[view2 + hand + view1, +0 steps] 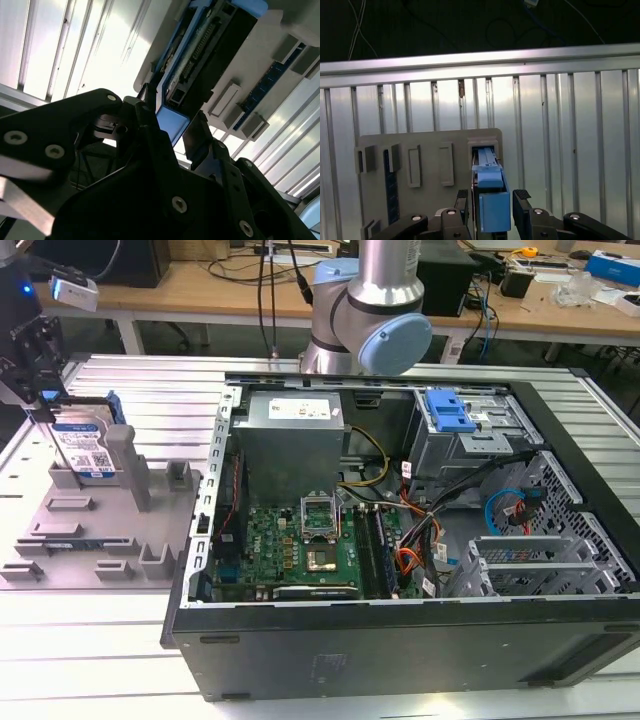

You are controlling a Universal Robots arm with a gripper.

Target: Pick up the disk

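**Straddling the disk, not yet lifting**

Exterior view. Shows the disk [85,450] standing on edge in the grey fixture [100,540] on the ribbed metal desk [100,650], at the exterior view's left, in the upper part of the frame. Sets it well apart from the open computer case [400,660]. Places the claw [50,410] right at the disk's top edge. Reads as: approach done, disk seated in its slot, lift left to do. Carries a white-and-blue label with barcode blocks on the disk's face, and a pale label on the power supply [290,440] inside the case. Offers no print large enough to read on either.

Second wrist view. Looks along the claw [174,127] onto the disk [205,55] seen edge-on, with its blue rail [170,75] nearest the camera. Puts the fingers [200,135] just beside the rail's end, one on each flank. Shows the fixture [235,95] under the disk. Bears no legible writing.

First wrist view. Catches the claw [492,197] astride the disk [490,175] above the fixture [430,145] and the slatted desk [570,150]. Leaves a thin sliver between the fingers [522,197] and the blue rail [494,215]. Suggests a narrow setting, apart and not yet clamped. Shows no writing.
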